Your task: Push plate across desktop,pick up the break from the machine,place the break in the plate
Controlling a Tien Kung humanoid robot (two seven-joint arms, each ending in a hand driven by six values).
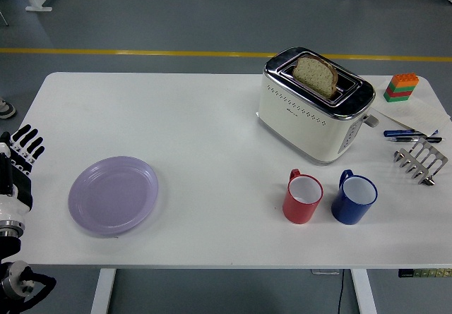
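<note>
White table (pixel 198 116): mugs (pixel 303 197) before toaster (pixel 314 106).

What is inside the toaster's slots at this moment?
One slice of bread stands in a slot of the toaster, its top sticking out. Its lower part is hidden inside. The other slot looks empty.

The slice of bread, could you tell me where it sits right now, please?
In the head view, the slice of bread stands upright in a slot of the cream toaster at the table's far right, behind the red mug.
</note>
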